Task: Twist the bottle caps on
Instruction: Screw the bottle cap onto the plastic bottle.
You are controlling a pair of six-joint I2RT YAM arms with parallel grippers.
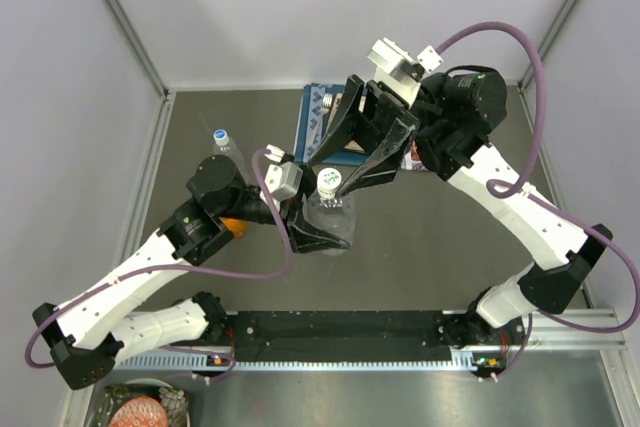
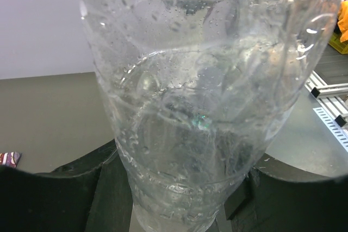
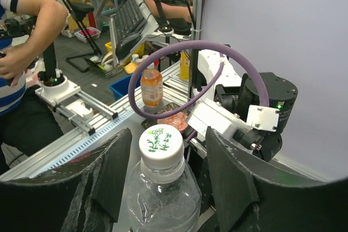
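While both arms reach over it, the dark grey table [image 1: 450, 267] is the biggest thing in the top view; the left arm [image 1: 140, 267] comes in from 7 o'clock and the right arm [image 1: 510, 207] bends round from 5 o'clock to the middle; at 12 o'clock lies a flat blue patterned mat, with a fork on it, and anything printed on the mat is too small to read. Near the middle a clear bottle [image 2: 201, 107] stands upright, with little water drops inside; the left gripper [image 1: 320, 229] has it low down, with its black fingers [image 2: 60, 188] pressed on both sides. A second clear bottle [image 1: 224, 147] stands at 10 o'clock from the held one, well apart, with a blue-and-white cap [image 1: 221, 135] on top; an orange bottle [image 3: 151, 86] stands at 9 o'clock, partly hidden by the left arm. The right gripper [image 3: 169, 150] hangs over the held bottle; its fingers [image 3: 111, 172] are spread wide, one at 9 o'clock and one at 3 o'clock of the neck, and neither touches. The smallest thing is the white cap [image 3: 160, 140]; it sits on the mouth of the held bottle, between those fingers; it has a green drawing like a little plant on top, and I can read no words on it.
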